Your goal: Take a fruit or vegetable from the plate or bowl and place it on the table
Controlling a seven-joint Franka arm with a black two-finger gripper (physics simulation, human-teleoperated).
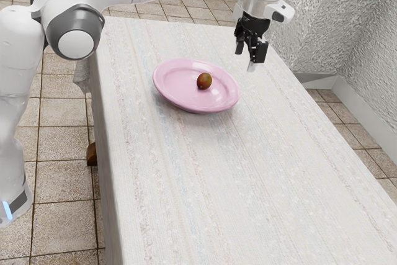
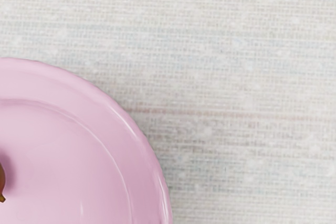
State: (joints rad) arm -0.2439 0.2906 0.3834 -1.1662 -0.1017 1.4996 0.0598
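In the foreground, a pale, striped cloth covers the desk [image 1: 205, 184]. Beyond it lies a pink plate [image 1: 173, 98]. The small reddish-brown fruit [image 1: 204, 81] rests on the plate, slightly off centre toward 2 o'clock (12 being the top of the exterior view). The hand [image 1: 249, 55], empty, its fingers spread, hangs at 2 o'clock from the plate, apart from the fruit. A rough-textured wall [image 1: 329, 17] stands behind.
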